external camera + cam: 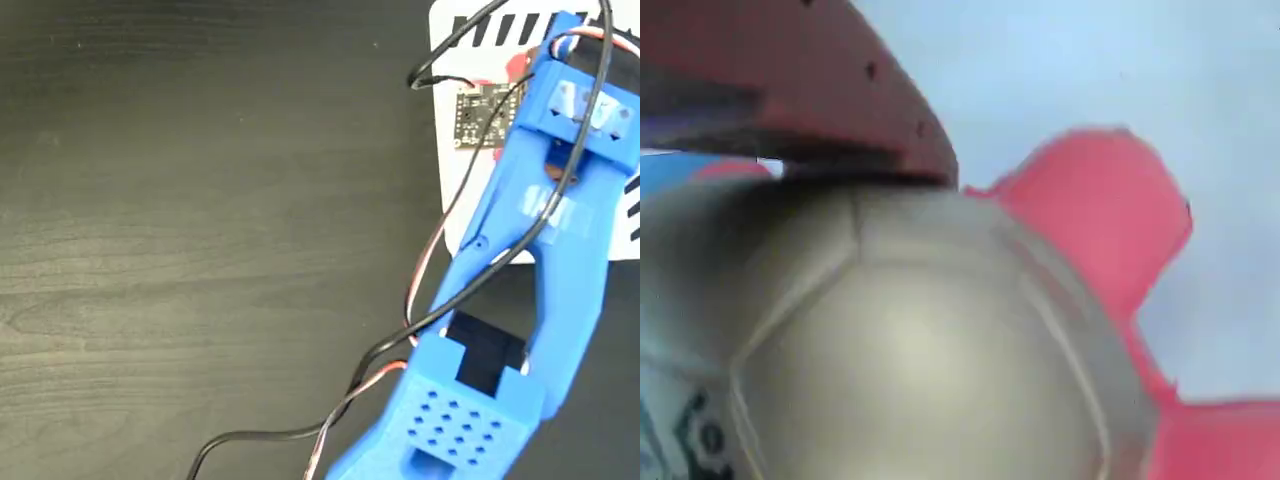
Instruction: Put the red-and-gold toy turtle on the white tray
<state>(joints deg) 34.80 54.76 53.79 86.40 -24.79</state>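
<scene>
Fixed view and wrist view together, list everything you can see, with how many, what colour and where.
red-and-gold toy turtle: one, gold domed shell with red limbs, filling the wrist view; only a bit of red shows by the arm in the fixed view, over the tray.
white tray: one, white with dark stripes at its edges, top right corner of the fixed view, mostly hidden by the arm.
table: one, dark wood grain, under everything.
cables: several, black, red and white, running along the arm.
circuit board: one, dark, on the arm near the wrist.
arm: one, blue, reaching from bottom right over the tray.
hand: hidden under the arm; open or shut cannot be told.
</scene>
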